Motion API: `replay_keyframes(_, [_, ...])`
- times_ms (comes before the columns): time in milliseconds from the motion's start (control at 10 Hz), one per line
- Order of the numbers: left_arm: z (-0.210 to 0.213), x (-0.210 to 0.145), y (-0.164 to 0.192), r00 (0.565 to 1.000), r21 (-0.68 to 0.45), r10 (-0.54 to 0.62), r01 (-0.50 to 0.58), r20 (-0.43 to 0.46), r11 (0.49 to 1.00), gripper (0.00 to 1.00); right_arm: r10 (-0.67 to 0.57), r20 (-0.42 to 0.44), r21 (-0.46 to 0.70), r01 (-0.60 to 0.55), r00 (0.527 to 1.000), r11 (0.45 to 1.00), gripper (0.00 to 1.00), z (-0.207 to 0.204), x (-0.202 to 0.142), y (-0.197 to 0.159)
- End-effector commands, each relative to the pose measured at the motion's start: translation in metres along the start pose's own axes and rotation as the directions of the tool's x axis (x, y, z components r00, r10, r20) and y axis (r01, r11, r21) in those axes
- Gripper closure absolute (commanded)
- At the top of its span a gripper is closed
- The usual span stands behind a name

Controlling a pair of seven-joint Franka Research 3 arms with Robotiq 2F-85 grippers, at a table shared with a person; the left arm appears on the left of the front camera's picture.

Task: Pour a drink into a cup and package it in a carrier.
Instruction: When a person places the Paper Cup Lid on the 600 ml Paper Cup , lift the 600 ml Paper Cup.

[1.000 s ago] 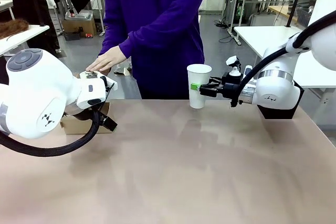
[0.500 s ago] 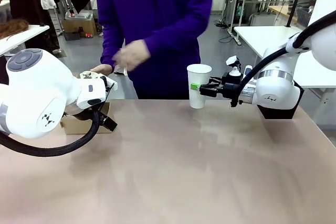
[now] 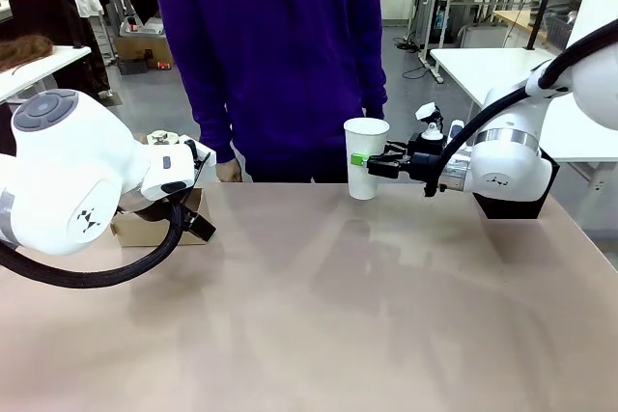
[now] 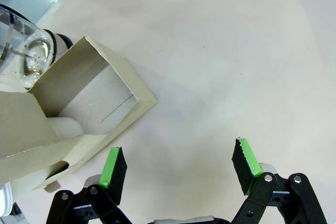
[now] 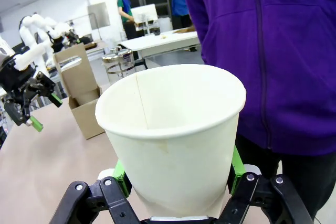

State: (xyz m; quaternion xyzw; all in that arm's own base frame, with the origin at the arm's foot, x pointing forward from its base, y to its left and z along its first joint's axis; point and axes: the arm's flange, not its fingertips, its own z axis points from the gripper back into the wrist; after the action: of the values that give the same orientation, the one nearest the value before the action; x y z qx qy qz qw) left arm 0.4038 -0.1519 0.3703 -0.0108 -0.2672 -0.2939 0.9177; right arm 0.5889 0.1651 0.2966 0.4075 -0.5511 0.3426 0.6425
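Gripping the white paper cup (image 3: 366, 169) about halfway up its wall with the right jaws closed on it, green pads (image 5: 234, 170) pressed against opposite sides. Holding it upright, mouth up, at the far edge of the counter (image 3: 338, 315), right in front of a person in a purple top (image 3: 280, 45). Hard to tell whether lifted clear of the counter or resting on it.

Off at the robot's left, hovering over bare counter with the left jaws spread wide and empty, their own green pads (image 4: 247, 157) well apart. Just beside one of those pads, the brown cardboard carrier (image 4: 89, 100), open at the top, its upright handle plain from the right wrist. Behind the carrier, a clear glass jug (image 4: 23, 45) with a metal band; touching or not, cannot tell, and contents too unclear to call. Person's hand (image 3: 229, 171) hanging at the counter's far edge, well apart from the cup.
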Motion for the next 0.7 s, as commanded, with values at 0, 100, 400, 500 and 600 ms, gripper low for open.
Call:
replay_keyframes(0, [0.0004, -0.0001, 0.0001, 1.0, -0.002, 0.001, -0.001, 0.001, 1.0, 0.0, 0.0, 0.003, -0.005, 0.0, 1.0, 1.0, 0.2, -0.0014, 0.0036, 0.0025])
replay_keyframes(100, [0.0004, -0.0001, 0.0001, 1.0, -0.002, 0.001, -0.001, 0.001, 1.0, 0.0, 0.0, 0.003, -0.005, 0.0, 1.0, 1.0, 0.2, -0.0014, 0.0036, 0.0025])
replay_keyframes(400, [0.0004, -0.0001, 0.0001, 1.0, -0.002, 0.001, -0.001, 0.001, 1.0, 0.0, 0.0, 0.003, -0.005, 0.0, 1.0, 1.0, 0.2, -0.0014, 0.0036, 0.0025])
replay_keyframes(500, [0.0004, -0.0001, 0.0001, 1.0, -0.002, 0.001, -0.001, 0.001, 1.0, 0.0, 0.0, 0.003, -0.005, 0.0, 1.0, 1.0, 0.2, -0.0014, 0.0036, 0.0025])
replay_keyframes(600, [0.0004, -0.0001, 0.0001, 1.0, -0.002, 0.001, -0.001, 0.001, 1.0, 0.0, 0.0, 0.003, -0.005, 0.0, 1.0, 1.0, 0.2, -0.0014, 0.0036, 0.0025])
